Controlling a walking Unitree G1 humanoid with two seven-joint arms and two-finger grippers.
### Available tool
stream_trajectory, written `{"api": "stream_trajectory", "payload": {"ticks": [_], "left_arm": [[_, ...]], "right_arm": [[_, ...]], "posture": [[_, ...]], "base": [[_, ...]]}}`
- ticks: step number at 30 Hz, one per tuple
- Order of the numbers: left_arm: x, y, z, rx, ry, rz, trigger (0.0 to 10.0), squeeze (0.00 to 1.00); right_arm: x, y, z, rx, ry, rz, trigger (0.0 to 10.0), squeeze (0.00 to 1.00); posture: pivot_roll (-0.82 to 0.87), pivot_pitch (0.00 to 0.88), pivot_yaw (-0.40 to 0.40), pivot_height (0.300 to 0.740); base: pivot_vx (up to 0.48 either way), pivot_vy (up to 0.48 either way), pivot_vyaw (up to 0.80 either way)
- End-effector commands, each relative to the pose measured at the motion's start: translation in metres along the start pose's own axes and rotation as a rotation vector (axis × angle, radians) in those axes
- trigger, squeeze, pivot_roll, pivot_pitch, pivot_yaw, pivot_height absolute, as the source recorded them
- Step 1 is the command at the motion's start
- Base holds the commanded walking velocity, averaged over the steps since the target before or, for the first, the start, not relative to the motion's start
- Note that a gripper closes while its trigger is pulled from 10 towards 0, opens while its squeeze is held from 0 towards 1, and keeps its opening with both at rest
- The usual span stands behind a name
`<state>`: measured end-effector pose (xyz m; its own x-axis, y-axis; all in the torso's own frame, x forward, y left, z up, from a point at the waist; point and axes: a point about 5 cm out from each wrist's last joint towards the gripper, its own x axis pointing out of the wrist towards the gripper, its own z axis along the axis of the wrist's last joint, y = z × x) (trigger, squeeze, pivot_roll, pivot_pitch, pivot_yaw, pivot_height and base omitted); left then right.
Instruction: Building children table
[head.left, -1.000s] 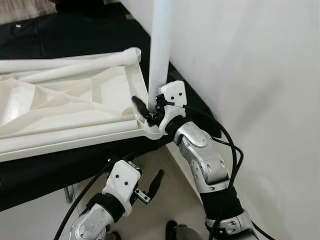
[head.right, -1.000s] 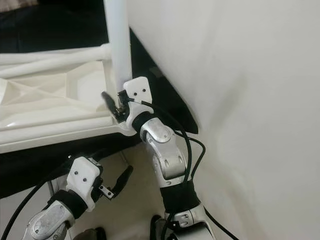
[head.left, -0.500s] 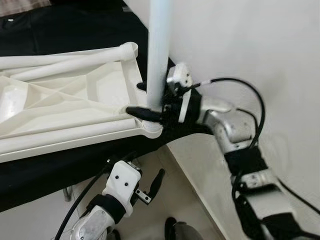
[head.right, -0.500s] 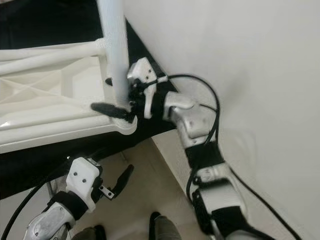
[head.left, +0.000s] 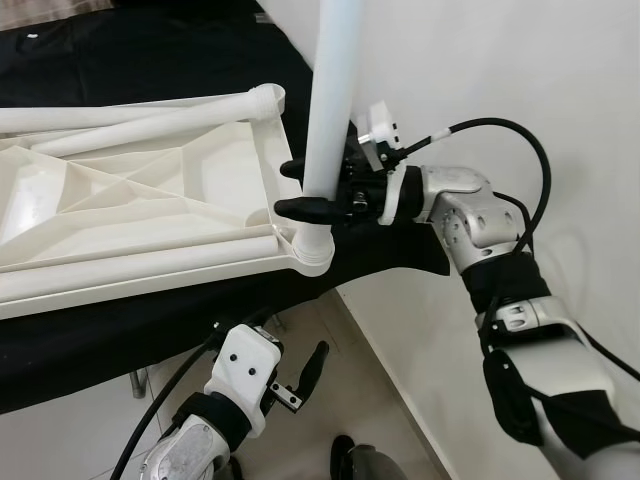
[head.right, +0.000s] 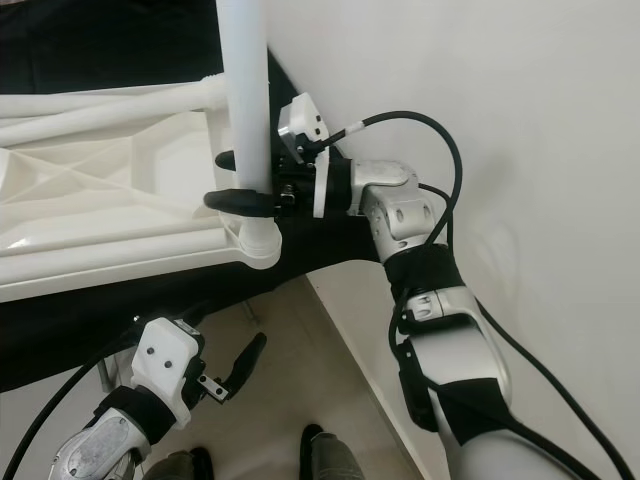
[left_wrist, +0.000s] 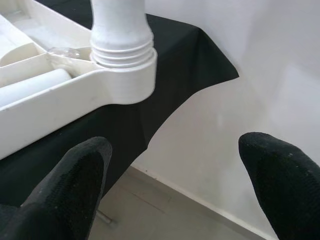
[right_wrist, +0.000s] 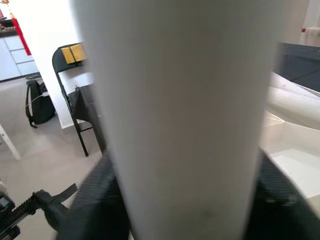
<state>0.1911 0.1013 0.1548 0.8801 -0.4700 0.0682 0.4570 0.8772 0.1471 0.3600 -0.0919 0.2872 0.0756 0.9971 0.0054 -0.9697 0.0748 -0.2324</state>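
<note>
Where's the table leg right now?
In the left eye view the white table leg stands upright in the corner socket of the upturned tabletop, right of centre by the wall, with the right claw closed around its lower part.

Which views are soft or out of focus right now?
Right wrist view: the table leg is too close, blurred, with the end effector fingers soft. Left wrist view: fingers soft, leg socket sharp. Both eye views: sharp, evenly lit.

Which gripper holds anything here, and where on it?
Right gripper clasps the upright white table leg just above its threaded base; left gripper holds nothing.
</note>
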Motion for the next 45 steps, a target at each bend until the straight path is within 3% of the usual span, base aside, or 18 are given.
{"api": "stream_trajectory", "payload": {"ticks": [1,5,8,9,11,13,16,17,22,23,24,26,27,36,37,39,40,45], "left_arm": [[-0.002,-0.003,-0.001,-0.002,0.013,-0.013,10.0,0.00],[-0.002,-0.003,-0.001,-0.003,0.013,-0.014,10.0,0.00],[-0.004,-0.003,-0.001,-0.005,0.012,-0.012,10.0,0.00],[-0.004,-0.003,-0.001,-0.005,0.012,-0.012,10.0,0.00],[-0.005,-0.003,-0.001,-0.005,0.011,-0.011,10.0,0.00],[-0.005,-0.002,0.000,-0.005,0.012,-0.009,10.0,0.00],[-0.005,-0.001,0.000,-0.004,0.013,-0.009,10.0,0.00],[-0.004,0.000,-0.001,-0.004,0.015,-0.012,10.0,0.00],[-0.001,-0.001,-0.003,-0.002,0.013,-0.018,10.0,0.00],[0.000,0.000,-0.003,0.000,0.010,-0.012,10.0,0.00],[0.000,0.000,-0.003,0.003,0.008,-0.008,10.0,0.00],[0.002,0.000,-0.003,0.007,0.006,-0.004,10.0,0.00],[0.002,0.001,-0.003,0.008,0.005,-0.002,10.0,0.00],[-0.003,0.011,0.003,0.021,-0.024,0.117,10.0,0.00],[-0.006,0.015,0.003,0.027,-0.023,0.159,10.0,0.00],[-0.007,0.017,0.004,0.030,-0.020,0.184,10.0,0.00],[-0.010,0.019,0.005,0.035,-0.023,0.209,10.0,0.00],[-0.017,0.025,0.008,0.056,-0.025,0.266,10.0,0.00]], "right_arm": [[-0.003,0.002,-0.003,0.015,-0.016,0.039,0.0,0.00],[-0.007,0.003,-0.006,0.018,-0.016,0.016,0.0,0.00],[-0.008,0.004,-0.026,0.014,0.004,-0.248,0.0,0.00],[-0.008,0.004,-0.026,0.014,0.004,-0.248,0.0,0.00],[-0.001,0.004,-0.052,0.052,0.093,-0.614,0.0,0.00],[0.001,0.022,-0.078,0.091,0.232,-0.958,0.0,0.00],[0.008,0.038,-0.085,0.152,0.237,-1.021,0.0,0.00],[0.032,0.055,-0.082,0.174,0.206,-1.004,0.0,0.00],[0.053,0.049,-0.070,0.142,0.161,-0.934,0.0,0.00],[0.053,0.041,-0.062,0.126,0.149,-0.959,7.3,0.00],[0.052,0.037,-0.058,0.117,0.135,-0.952,10.0,0.00],[0.050,0.030,-0.051,0.118,0.099,-0.951,10.0,0.00],[0.049,0.027,-0.046,0.107,0.074,-0.919,10.0,1.00],[0.025,0.014,-0.022,0.007,0.032,-0.582,10.0,1.00],[0.021,0.011,-0.020,-0.013,0.047,-0.541,10.0,0.89],[0.018,0.010,-0.019,-0.025,0.056,-0.516,10.0,0.89],[0.014,0.009,-0.016,-0.034,0.056,-0.473,10.0,0.00],[0.002,0.001,-0.012,-0.075,0.089,-0.303,10.0,0.00]], "posture": [[0.09,0.267,-0.073,0.740],[0.09,0.269,-0.079,0.740],[0.07,0.274,-0.086,0.740],[0.07,0.274,-0.086,0.740],[0.08,0.279,-0.086,0.740],[0.07,0.287,-0.077,0.740],[0.07,0.289,-0.074,0.740],[0.06,0.280,-0.068,0.740],[0.06,0.264,-0.077,0.740],[0.06,0.258,-0.081,0.740],[0.06,0.254,-0.085,0.740],[0.06,0.251,-0.089,0.740],[0.07,0.249,-0.091,0.740],[0.07,0.245,-0.099,0.740],[0.07,0.245,-0.099,0.740],[0.07,0.245,-0.099,0.740],[0.08,0.251,-0.102,0.740],[0.09,0.258,-0.101,0.740]], "base": [[0.000,0.000,0.00],[0.000,0.000,0.00],[0.000,0.000,0.00],[0.000,0.000,0.00],[0.000,0.000,0.00],[0.000,0.000,0.00],[0.000,0.000,0.00],[0.000,0.000,0.00],[0.000,0.000,0.00],[0.000,0.000,0.00],[0.000,0.000,0.00],[0.000,0.000,0.00],[0.000,0.000,0.00],[0.000,0.000,0.00],[0.000,0.000,0.00],[0.000,0.000,0.00],[0.000,0.000,0.00],[0.000,0.000,0.00]]}}
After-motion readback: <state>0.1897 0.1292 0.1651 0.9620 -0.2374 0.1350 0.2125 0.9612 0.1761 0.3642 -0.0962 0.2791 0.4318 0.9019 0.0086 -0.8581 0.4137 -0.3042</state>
